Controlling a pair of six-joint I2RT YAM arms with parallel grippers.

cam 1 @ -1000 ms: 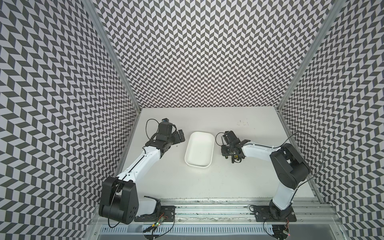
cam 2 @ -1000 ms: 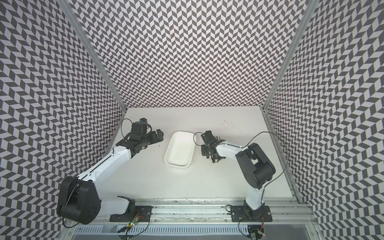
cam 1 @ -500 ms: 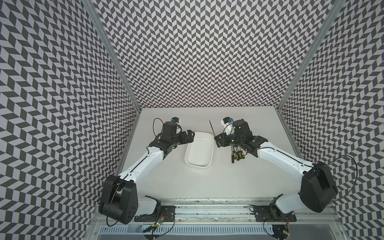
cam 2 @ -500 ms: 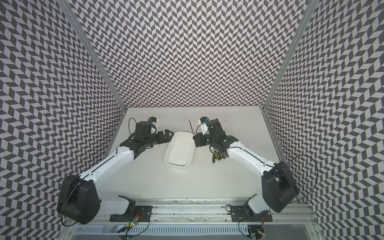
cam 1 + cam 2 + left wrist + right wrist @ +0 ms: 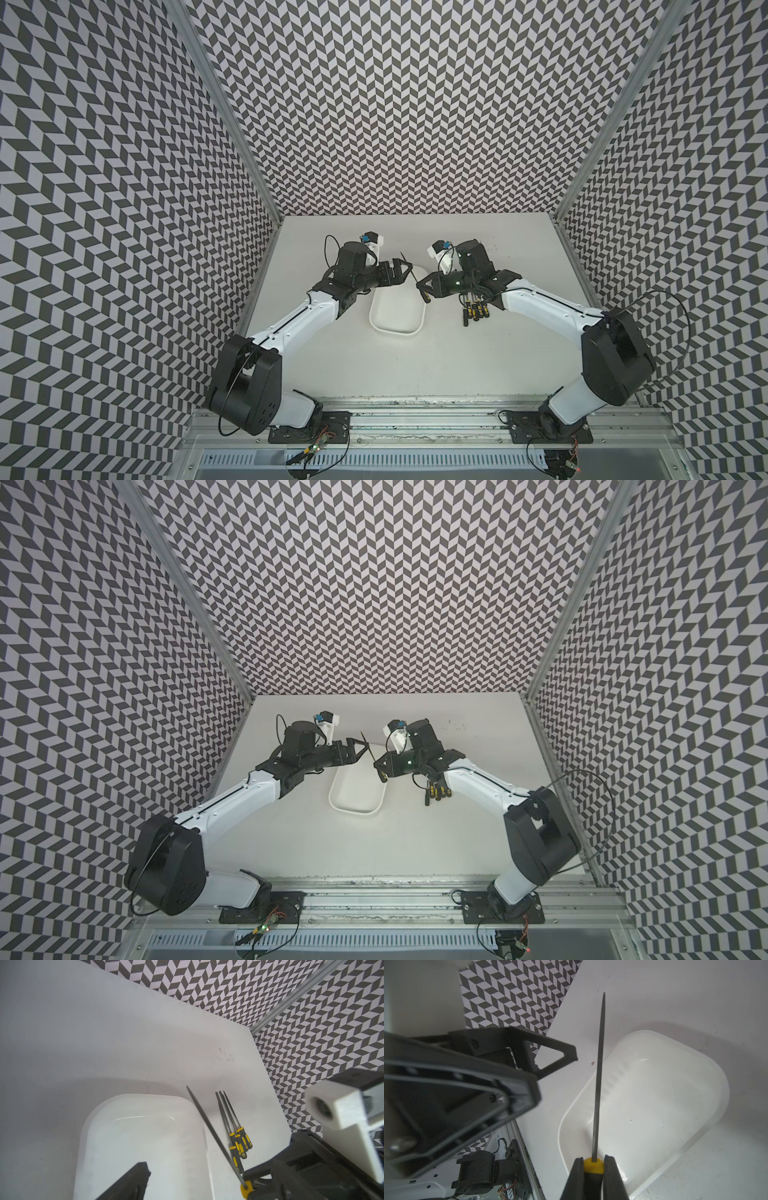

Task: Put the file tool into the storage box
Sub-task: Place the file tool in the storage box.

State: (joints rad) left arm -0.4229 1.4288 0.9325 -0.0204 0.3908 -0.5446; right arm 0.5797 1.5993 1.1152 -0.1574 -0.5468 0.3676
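Holding one file tool (image 5: 598, 1076) above one storage box (image 5: 675, 1105): right jaws; left jaws wide; five files (image 5: 239, 1142) nearby.

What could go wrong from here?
1. The file tip sits near the open left gripper; a pinch on that thin shaft may slip.
2. The right gripper holds it by the handle, tip seemingly past the box rim; released now, it may land across the rim.
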